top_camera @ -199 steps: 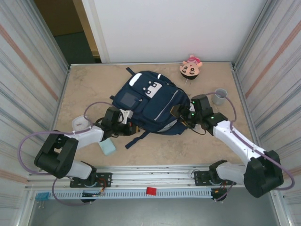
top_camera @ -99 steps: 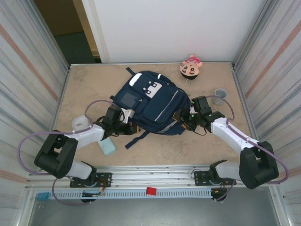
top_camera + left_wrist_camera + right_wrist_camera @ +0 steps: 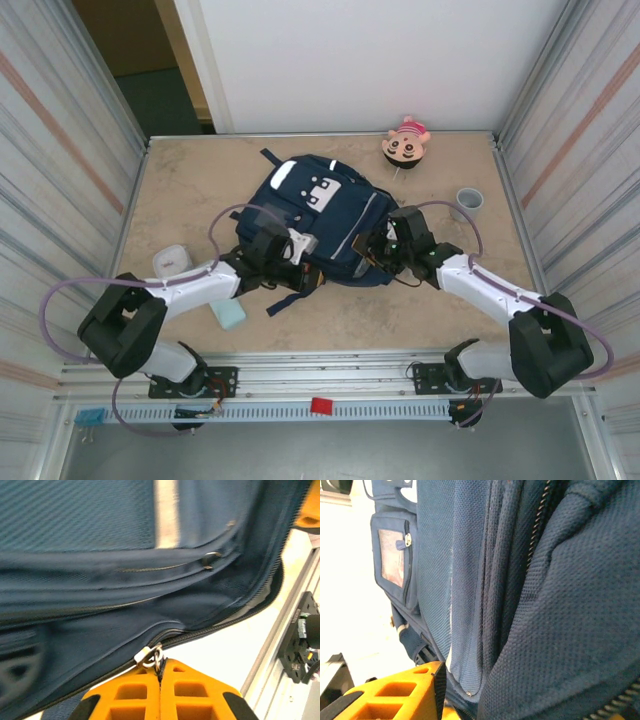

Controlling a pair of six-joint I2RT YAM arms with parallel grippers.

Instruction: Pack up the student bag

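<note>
The student bag, a navy backpack with white patches, lies flat in the middle of the table. At its near edge my left gripper is shut on the metal zipper pull, with the orange fingers pressed together under the partly unzipped seam. My right gripper is at the bag's near right edge. In the right wrist view its one visible orange finger presses its pad against a fold of the bag's fabric. The other finger is hidden behind the cloth.
A pink doll head lies at the back right and a grey cup to the right of the bag. A white case and a pale teal block lie near the left arm. Metal walls close both sides.
My left gripper has travelled right along the bag's near edge with the zipper pull. My right gripper has closed in on the bag's right edge, and the bag has shifted slightly.
</note>
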